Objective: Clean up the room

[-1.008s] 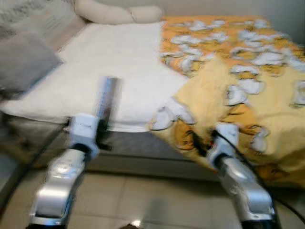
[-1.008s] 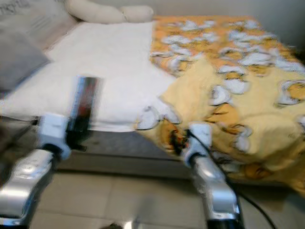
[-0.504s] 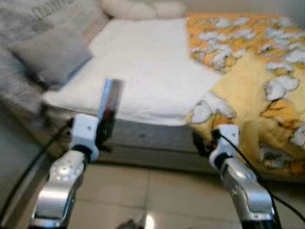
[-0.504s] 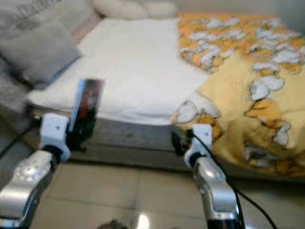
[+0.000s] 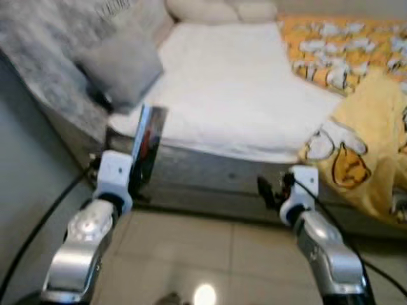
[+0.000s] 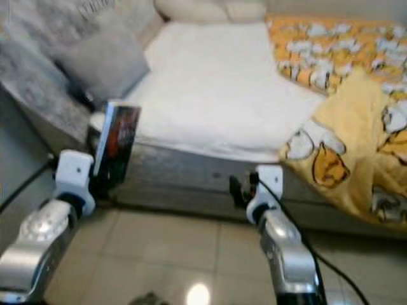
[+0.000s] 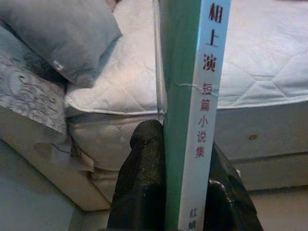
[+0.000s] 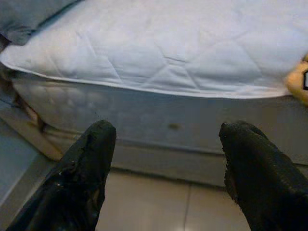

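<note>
Two arms raised before the bed, above the tiled floor (image 5: 191, 248).
Bed: white mattress (image 5: 235, 82) bare; yellow patterned blanket (image 5: 369, 159) draped over its right side; grey pillow (image 5: 121, 63) at its left edge.
Left gripper (image 7: 178, 192): fingers clamped on a book (image 5: 147, 149), one finger (image 7: 144, 178) on each cover.
Book: upright, spine toward the wrist camera, rising above the fingers, in front of the mattress edge.
Right gripper (image 8: 163, 159): fingers spread wide, nothing between them, facing the mattress side.

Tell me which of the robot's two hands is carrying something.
The left hand: its fingers are shut on a book held upright in front of the bed. The right hand is open with nothing between its fingers.
</note>
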`<state>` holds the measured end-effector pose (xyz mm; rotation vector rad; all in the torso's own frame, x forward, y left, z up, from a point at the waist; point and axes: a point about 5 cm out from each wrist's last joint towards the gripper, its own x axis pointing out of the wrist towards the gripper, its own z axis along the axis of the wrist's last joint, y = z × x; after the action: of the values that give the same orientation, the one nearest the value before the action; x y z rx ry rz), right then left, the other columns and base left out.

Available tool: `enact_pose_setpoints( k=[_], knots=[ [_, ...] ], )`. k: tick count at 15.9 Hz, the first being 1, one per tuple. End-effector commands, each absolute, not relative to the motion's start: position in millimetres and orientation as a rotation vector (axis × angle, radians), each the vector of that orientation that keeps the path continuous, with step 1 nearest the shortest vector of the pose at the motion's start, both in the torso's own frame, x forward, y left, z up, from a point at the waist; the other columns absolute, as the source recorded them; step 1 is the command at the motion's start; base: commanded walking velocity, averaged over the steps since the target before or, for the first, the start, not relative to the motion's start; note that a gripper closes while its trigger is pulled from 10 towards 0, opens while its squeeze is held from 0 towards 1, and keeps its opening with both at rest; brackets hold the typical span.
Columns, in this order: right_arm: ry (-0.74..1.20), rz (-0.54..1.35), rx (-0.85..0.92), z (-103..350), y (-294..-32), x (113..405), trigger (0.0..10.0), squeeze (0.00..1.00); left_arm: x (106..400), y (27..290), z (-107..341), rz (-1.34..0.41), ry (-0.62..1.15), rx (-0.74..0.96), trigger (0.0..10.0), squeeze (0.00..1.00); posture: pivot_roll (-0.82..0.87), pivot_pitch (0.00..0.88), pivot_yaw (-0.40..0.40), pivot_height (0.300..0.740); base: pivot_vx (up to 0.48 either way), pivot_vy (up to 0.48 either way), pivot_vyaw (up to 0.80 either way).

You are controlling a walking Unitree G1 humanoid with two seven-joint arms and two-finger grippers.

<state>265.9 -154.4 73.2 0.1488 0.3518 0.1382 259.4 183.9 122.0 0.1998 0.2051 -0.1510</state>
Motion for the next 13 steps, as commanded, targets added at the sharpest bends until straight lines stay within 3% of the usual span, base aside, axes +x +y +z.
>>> enact_pose_setpoints(
  k=[1, 4, 10, 13],
  knots=[
    [0.331, 0.151, 0.149, 78.7, -148.9, 268.9, 10.0, 0.0, 261.1, 189.6, 133.4, -0.13, 0.155, 0.219, 10.0, 0.0, 0.03, 0.0, 0.033, 0.74, 0.0, 0.48, 0.0],
    [0.33, 0.152, 0.149, 78.6, -149.1, 269.1, 10.0, 0.0, 261.1, 189.7, 133.3, -0.129, 0.155, 0.22, 10.0, 0.0, 0.03, 0.0, 0.033, 0.74, 0.0, 0.48, 0.0],
    [0.31, 0.153, 0.031, 78.5, -144.8, 276.4, 10.0, 0.0, 267.5, 192.0, 140.4, -0.13, 0.124, 0.195, 10.0, 0.0, 0.04, 0.0, 0.031, 0.74, 0.294, 0.0, 0.0],
    [0.31, 0.154, 0.029, 76.6, -145.2, 275.7, 10.0, 0.0, 266.4, 189.3, 141.1, -0.137, 0.112, 0.188, 10.0, 0.0, 0.04, 0.0, 0.033, 0.74, 0.0, 0.0, 0.0]
  ],
)
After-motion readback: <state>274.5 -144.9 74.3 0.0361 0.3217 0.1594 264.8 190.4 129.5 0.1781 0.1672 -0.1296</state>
